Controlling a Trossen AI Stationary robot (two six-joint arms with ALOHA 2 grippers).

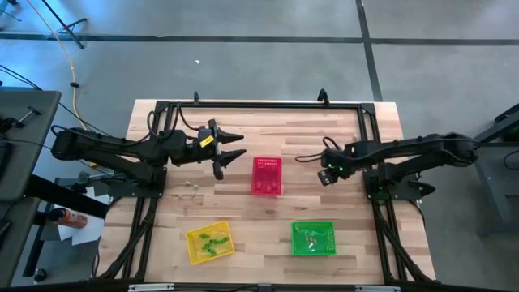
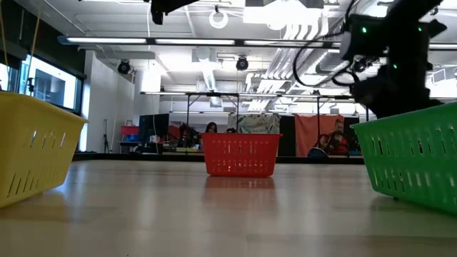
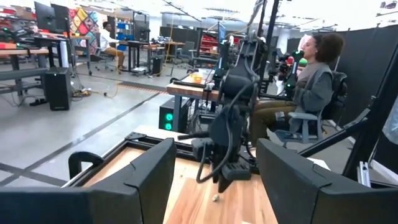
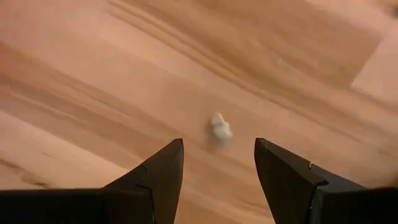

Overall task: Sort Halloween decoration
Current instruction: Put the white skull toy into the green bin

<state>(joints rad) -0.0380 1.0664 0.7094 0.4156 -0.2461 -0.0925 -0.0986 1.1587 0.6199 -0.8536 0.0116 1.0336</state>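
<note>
We see our right gripper [image 4: 217,165] part open above 1 pale trinket [image 4: 219,127], hidden overhead; left gripper [image 1: 237,145] part open.

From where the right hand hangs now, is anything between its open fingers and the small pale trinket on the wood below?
Nothing visible is. In the right wrist view the pale trinket lies alone on bare table, just ahead of the gap of the open right hand. The red basket sits off to the side in the high view.

Green trinkets [image 1: 212,242] lie in the yellow basket [image 1: 195,254] — several whitish trinkets [image 4: 219,127] on bare wood.
</note>
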